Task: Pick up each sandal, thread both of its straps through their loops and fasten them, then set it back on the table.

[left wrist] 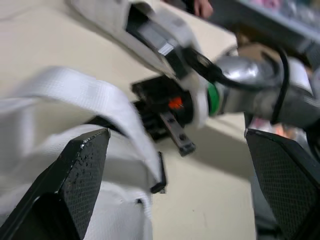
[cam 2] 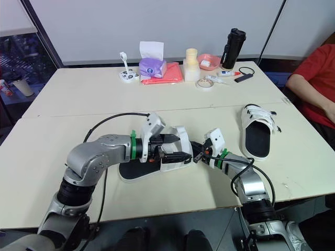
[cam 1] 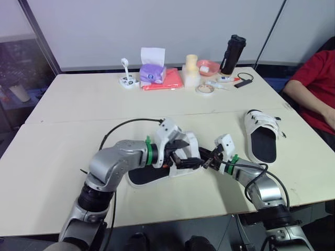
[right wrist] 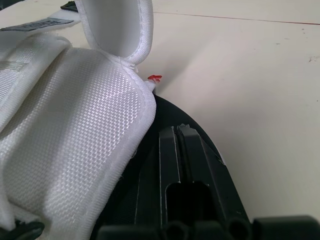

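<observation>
One sandal with a black sole [cam 1: 149, 177] and white straps [cam 1: 189, 149] lies on the table [cam 1: 52, 157] in front of me. My left gripper [cam 1: 186, 154] is open, and its fingers [left wrist: 80, 170] straddle a raised white strap [left wrist: 85, 92]. My right gripper [cam 1: 207, 162] is shut, with its tips [right wrist: 177, 131] resting on the black sole beside a white woven strap [right wrist: 85, 115]; nothing shows between its fingers. A second sandal [cam 1: 260, 137] lies flat to the right, clear of both grippers.
Along the far edge stand a tissue box [cam 1: 152, 73], a pink folder [cam 1: 162, 81], a pink bowl [cam 1: 208, 67], a tape roll [cam 1: 204, 89] and a black bottle [cam 1: 233, 54]. A person in red [cam 1: 314, 89] sits at the right edge.
</observation>
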